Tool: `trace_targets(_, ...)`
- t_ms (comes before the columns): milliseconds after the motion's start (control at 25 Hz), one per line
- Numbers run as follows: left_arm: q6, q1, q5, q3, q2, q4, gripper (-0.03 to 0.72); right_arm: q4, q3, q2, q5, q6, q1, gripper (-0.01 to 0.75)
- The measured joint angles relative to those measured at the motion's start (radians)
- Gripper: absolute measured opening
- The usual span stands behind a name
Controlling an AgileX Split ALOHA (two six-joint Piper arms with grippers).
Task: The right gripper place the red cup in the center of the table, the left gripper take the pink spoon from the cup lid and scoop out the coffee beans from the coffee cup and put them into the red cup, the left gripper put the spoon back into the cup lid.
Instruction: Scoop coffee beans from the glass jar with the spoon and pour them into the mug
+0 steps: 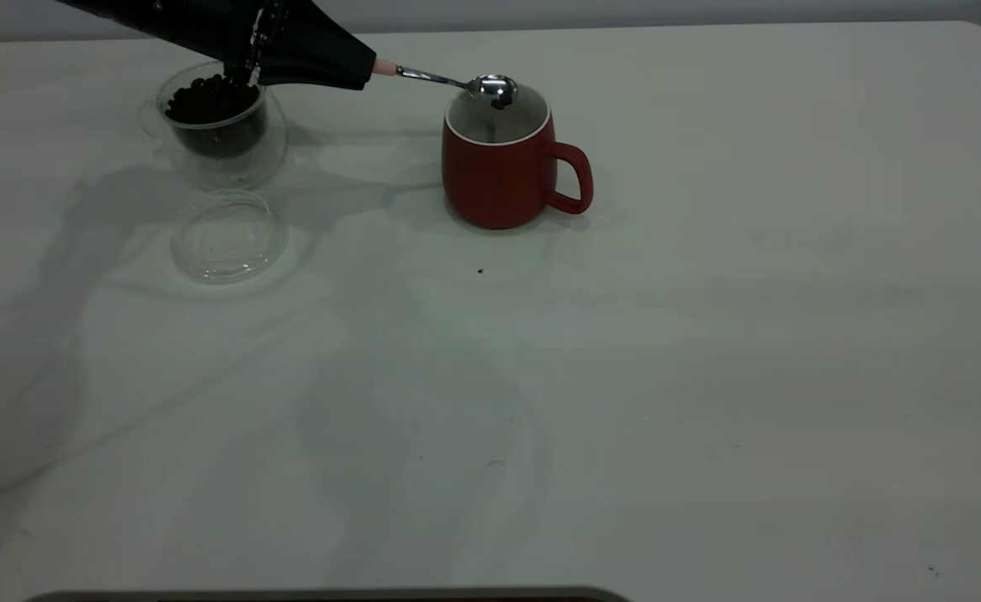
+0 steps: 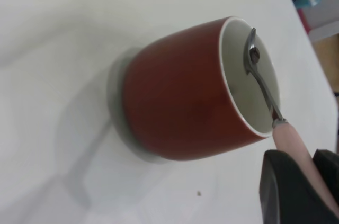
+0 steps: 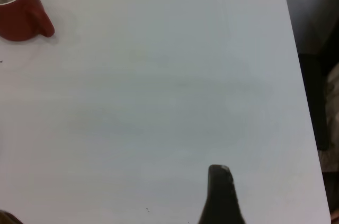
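The red cup (image 1: 498, 167) stands upright on the table (image 1: 666, 334) with its handle to the right; it also shows in the left wrist view (image 2: 185, 102) and the right wrist view (image 3: 21, 12). My left gripper (image 1: 363, 71) is shut on the pink spoon (image 1: 436, 78) by its pink handle (image 2: 291, 139). The spoon's silver bowl (image 1: 493, 86) hangs over the cup's mouth with a few coffee beans (image 1: 502, 100) on it. The coffee cup (image 1: 221, 125), full of beans (image 1: 208, 99), stands at the back left. The cup lid (image 1: 227, 236) lies empty in front of it. My right gripper (image 3: 220, 195) hangs over bare table, far from the cup.
A tiny dark speck (image 1: 480, 271) lies on the table in front of the red cup. The table's right edge (image 3: 302, 75) borders a dark area beside it.
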State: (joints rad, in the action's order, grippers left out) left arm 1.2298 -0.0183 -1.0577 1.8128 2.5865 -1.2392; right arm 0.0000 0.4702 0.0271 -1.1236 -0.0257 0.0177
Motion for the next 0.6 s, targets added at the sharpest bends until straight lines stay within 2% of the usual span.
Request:
trace_targets(200, 0.094, 0.0, -0.019, 0.0, 0.0, 0.0, 0.123, 0.0, 0.0, 0.0, 0.0, 0.0, 0.0, 0.589)
trace_targets(600, 0.062, 0.012, -0.08, 0.0, -0.02, 0.032, 0.123, 0.0, 0.0, 0.0, 0.0, 0.0, 0.0, 0.589)
